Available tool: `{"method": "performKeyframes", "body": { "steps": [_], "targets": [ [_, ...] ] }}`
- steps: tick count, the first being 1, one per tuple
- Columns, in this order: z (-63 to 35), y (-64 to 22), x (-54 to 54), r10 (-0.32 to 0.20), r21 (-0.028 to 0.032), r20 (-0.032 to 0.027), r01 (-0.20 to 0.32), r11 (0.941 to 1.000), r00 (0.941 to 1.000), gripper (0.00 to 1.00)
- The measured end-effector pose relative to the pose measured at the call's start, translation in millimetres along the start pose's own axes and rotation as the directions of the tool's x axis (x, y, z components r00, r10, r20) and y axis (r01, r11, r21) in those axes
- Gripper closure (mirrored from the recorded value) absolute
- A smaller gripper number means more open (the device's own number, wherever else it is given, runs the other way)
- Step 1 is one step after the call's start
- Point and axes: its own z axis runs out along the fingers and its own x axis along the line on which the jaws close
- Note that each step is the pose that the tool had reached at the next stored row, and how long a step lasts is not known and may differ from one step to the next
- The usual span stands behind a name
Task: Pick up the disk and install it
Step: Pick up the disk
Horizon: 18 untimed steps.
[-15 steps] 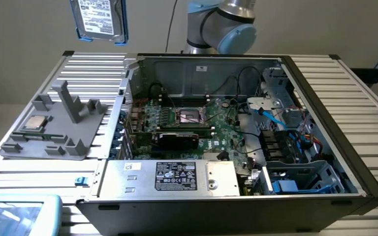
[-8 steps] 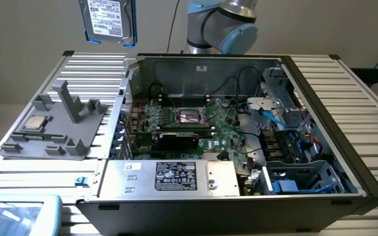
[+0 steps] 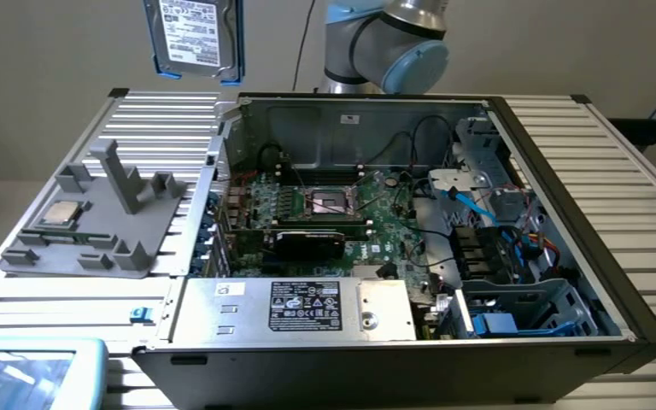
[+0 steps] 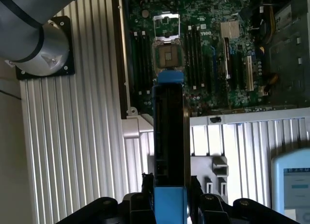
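Wrist view is showing the gripper (image 4: 169, 199) clamping the disk (image 4: 169, 132) edge-on by its blue plastic frame (image 4: 169, 77), while exterior view is showing its flat white label (image 3: 195, 32).

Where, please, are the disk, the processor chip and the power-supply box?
disk (image 3: 195, 30): exterior view, on its white label.
processor chip (image 3: 61, 213): exterior view, on its silver top.
power-supply box (image 3: 305, 306): exterior view, on its dark label.

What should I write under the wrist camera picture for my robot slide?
Gripper clamps the blue-framed disk edge-on, in the air over the ribbed table and the open computer's motherboard.
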Motion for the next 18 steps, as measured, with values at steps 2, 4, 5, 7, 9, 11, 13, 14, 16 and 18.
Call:
{"method": "performKeyframes", "body": {
  "steps": [2,4,5,7,9,11,13,14,16,18],
  "targets": [
    [0.1,0.0,0.0,0.0,-0.0001,0.0,0.0,1.0,1.0,0.63],
    [0.1,0.4,-0.5,-0.005,-0.006,-0.0007,0.005,1.0,1.0,0.63],
    [0.1,0.9,-1.5,-0.007,-0.0097,-0.001,0.007,0.9999,1.0,0.63],
    [0.0,2.2,-3.7,-0.01,-0.0191,-0.0022,0.01,0.9998,0.9999,0.63],
    [-0.1,5.0,-6.8,-0.011,-0.0243,-0.0027,0.011,0.9996,0.9999,0.63],
    [-0.1,9.5,-9.9,-0.011,-0.0266,-0.0029,0.011,0.9996,0.9999,0.63],
    [-0.3,15.9,-13.4,-0.011,-0.0273,-0.0029,0.011,0.9996,0.9999,0.63],
    [-0.3,19.0,-14.9,-0.011,-0.0274,-0.0029,0.011,0.9996,0.9999,0.63],
    [-0.3,26.4,-18.3,-0.011,-0.0276,-0.003,0.011,0.9996,0.9999,0.63],
    [-0.5,33.9,-21.4,-0.011,-0.0275,-0.003,0.011,0.9996,0.9999,0.63]
  ]
}}
